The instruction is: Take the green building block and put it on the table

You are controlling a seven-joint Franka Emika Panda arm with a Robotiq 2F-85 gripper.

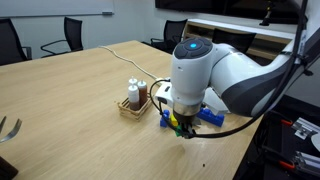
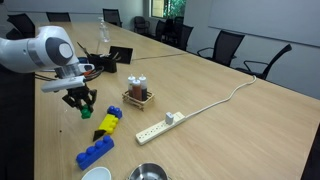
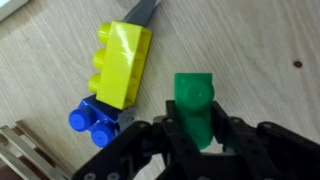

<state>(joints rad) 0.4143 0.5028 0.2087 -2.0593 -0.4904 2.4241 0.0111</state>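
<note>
Green building block (image 3: 196,107) clamped between the fingers (image 3: 160,140) above the tabletop (image 3: 270,60), small wooden basket (image 2: 138,98) holding three bottles (image 2: 137,87)

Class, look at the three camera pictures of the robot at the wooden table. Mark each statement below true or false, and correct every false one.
1. The gripper holds the green building block. True.
2. The yellow brick lies on top of the green one. False: they are apart, the yellow one beside a blue brick.
3. In an exterior view a white power strip lies on the table. True.
4. The small wooden rack is empty. False: it holds three small bottles.
5. The gripper is over the floor. False: it is over the table.
</note>
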